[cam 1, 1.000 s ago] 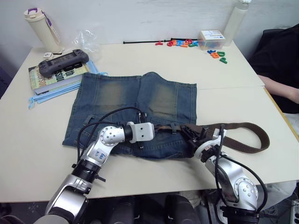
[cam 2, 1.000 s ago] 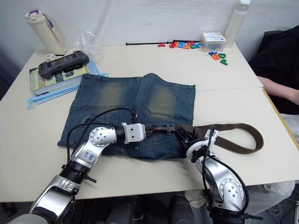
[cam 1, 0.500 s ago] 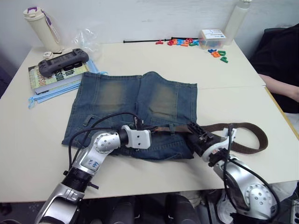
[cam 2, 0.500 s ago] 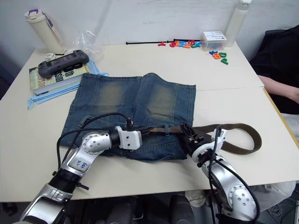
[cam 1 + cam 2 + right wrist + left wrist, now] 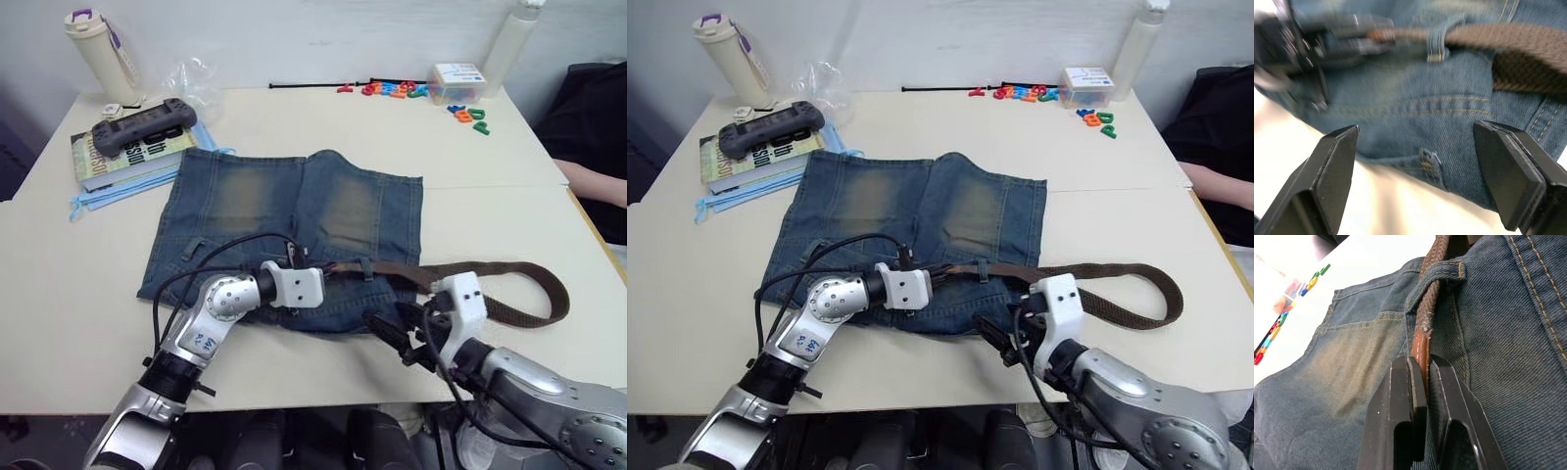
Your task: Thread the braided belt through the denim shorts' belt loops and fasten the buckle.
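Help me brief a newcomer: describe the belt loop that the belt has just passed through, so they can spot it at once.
Start at the denim shorts spread mid-table and follow the waistband edge nearest the robot. Beside the left pincer, which is clamped on the braided belt, is the belt loop. Unlike its neighbours, brown braid runs under this denim strip.

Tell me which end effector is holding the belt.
The left end effector: its fingers are shut on the belt tip, just past a belt loop. The right end effector is open, off the belt.
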{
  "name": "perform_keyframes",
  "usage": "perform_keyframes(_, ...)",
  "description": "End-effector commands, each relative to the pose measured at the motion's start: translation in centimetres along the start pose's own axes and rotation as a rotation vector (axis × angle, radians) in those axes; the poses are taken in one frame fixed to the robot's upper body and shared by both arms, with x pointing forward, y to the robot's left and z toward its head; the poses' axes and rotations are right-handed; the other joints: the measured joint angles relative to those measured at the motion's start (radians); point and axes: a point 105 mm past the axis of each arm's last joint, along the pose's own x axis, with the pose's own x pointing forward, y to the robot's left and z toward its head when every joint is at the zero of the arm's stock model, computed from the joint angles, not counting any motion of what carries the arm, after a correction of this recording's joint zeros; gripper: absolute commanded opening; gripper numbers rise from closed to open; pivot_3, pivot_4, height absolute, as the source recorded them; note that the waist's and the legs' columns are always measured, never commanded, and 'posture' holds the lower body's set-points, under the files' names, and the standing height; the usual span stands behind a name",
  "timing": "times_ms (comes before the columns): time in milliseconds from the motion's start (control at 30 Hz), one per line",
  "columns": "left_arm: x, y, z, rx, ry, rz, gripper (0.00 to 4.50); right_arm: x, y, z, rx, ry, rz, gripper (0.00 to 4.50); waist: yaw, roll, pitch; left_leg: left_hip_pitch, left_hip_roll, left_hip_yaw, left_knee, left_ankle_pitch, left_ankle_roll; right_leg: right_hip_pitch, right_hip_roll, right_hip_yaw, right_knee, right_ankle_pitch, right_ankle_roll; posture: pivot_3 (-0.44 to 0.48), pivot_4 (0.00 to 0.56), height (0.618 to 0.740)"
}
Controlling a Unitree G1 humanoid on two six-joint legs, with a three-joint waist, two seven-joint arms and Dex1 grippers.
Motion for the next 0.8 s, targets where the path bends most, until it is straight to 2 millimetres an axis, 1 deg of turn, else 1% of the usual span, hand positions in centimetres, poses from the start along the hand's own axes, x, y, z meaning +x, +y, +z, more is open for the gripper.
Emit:
perform_keyframes(33, 0.0, 0.7, 0.6, 0.016, -0.020, 0.024, 0.00, 0.5, -0.6, -0.3, -0.045, -0.006, -0.064, 3.77, 0.002, 0.000, 0.000, 0.000, 0.000, 0.000, 0.000, 0.000, 0.000, 0.000, 0.000, 0.000, 0.000, 0.000, 0.000, 0.000, 0.150, 0.718)
perform_keyframes(100, -0.1, 0.8, 0.7, 0.018, -0.022, 0.023, 0.00, 0.6, -0.6, -0.4, -0.067, -0.001, -0.067, 3.21, 0.004, 0.000, 0.000, 0.000, 0.000, 0.000, 0.000, 0.000, 0.000, 0.000, 0.000, 0.000, 0.000, 0.000, 0.000, 0.000, 0.150, 0.718)
perform_keyframes(200, -0.1, 0.8, 0.7, 0.021, -0.022, 0.025, 0.00, 0.5, -0.8, -0.2, -0.084, -0.005, -0.075, 1.88, 0.005, 0.000, 0.000, 0.000, 0.000, 0.000, 0.001, 0.000, 0.000, 0.000, 0.000, 0.000, 0.000, 0.000, 0.000, 0.000, 0.150, 0.718)
perform_keyframes(233, -0.1, 0.9, 0.7, 0.023, -0.021, 0.026, 0.00, 0.5, -1.1, -0.1, -0.097, -0.006, -0.086, 1.31, 0.005, 0.000, 0.000, 0.000, 0.000, 0.000, 0.001, 0.000, 0.000, 0.000, 0.000, 0.000, 0.001, 0.000, 0.000, 0.000, 0.150, 0.718)
perform_keyframes(300, -0.1, 1.0, 0.7, 0.027, -0.019, 0.028, 0.00, 0.5, -1.5, 0.3, -0.113, -0.013, -0.098, 0.32, 0.005, 0.000, 0.000, 0.000, 0.000, 0.000, 0.001, 0.000, 0.000, 0.000, 0.000, 0.000, 0.001, 0.000, 0.000, 0.000, 0.150, 0.718)
perform_keyframes(333, -0.2, 1.0, 0.7, 0.028, -0.018, 0.031, 0.00, 0.4, -1.9, 0.4, -0.140, -0.010, -0.115, 0.03, 0.005, 0.000, 0.000, 0.000, 0.000, 0.000, 0.001, 0.000, 0.000, 0.000, 0.001, 0.000, 0.001, 0.000, 0.000, 0.000, 0.150, 0.718)
perform_keyframes(433, -0.6, 1.0, 0.7, 0.045, -0.013, 0.033, 0.00, 0.2, -3.5, 1.4, -0.174, -0.029, -0.186, 0.03, 0.007, 0.000, 0.000, 0.000, 0.000, 0.000, 0.001, 0.000, 0.000, 0.000, 0.000, 0.000, 0.001, 0.000, 0.000, 0.000, 0.150, 0.718)
perform_keyframes(633, -1.6, 1.0, 1.0, 0.151, 0.011, 0.038, 0.00, -0.4, -6.9, 3.6, -0.197, -0.082, -0.302, 0.03, 0.016, 0.000, 0.000, 0.000, 0.000, 0.001, 0.001, 0.000, 0.000, 0.000, 0.000, 0.000, 0.001, 0.000, 0.000, 0.000, 0.150, 0.718)
perform_keyframes(800, -2.1, 1.9, 0.9, 0.196, 0.052, 0.109, 0.00, -1.1, -9.6, 4.5, -0.233, -0.070, -0.370, 0.03, 0.020, 0.000, 0.000, -0.001, 0.000, 0.001, 0.002, 0.000, 0.001, 0.000, 0.000, -0.001, 0.000, 0.000, 0.000, 0.000, 0.150, 0.718)
